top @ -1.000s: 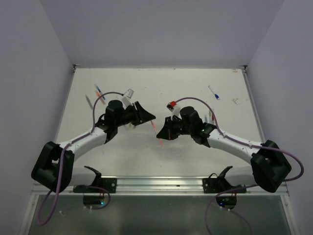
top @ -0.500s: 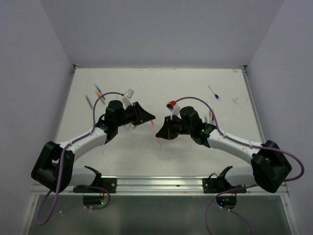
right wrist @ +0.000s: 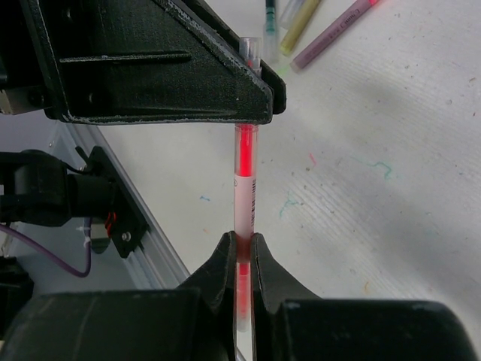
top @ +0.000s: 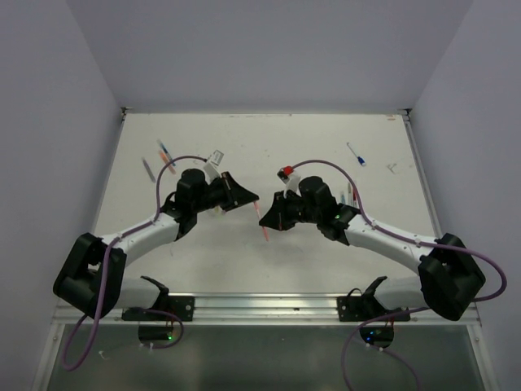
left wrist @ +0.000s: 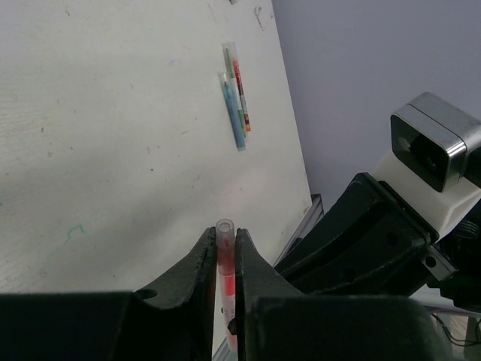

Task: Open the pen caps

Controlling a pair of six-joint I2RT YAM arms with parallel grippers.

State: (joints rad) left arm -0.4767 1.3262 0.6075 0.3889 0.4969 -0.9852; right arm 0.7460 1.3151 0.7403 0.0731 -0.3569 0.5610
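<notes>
Since a second ago, narrowed the left gripper [left wrist: 224,252] from well apart down onto the pen cap [left wrist: 225,228], with the arms otherwise almost where they were. Now pinches that clear, tube-shaped cap between the two left fingers, its rim poking just past their tips. Clamps the red pen [right wrist: 245,195] by its pale barrel in the right gripper [right wrist: 242,252], jaws tight against it on both sides. Holds the pen up off the table [top: 326,147], midway between the two arms, stretched straight from one gripper to the other. Cap and barrel have not yet begun to part. Elsewhere on the surface: blue pen [left wrist: 231,113] just beside red-green pen [left wrist: 239,94] in the left wrist view; yellow-green pen [right wrist: 301,21] near purple pen [right wrist: 338,25] at the top of the right wrist view.
</notes>
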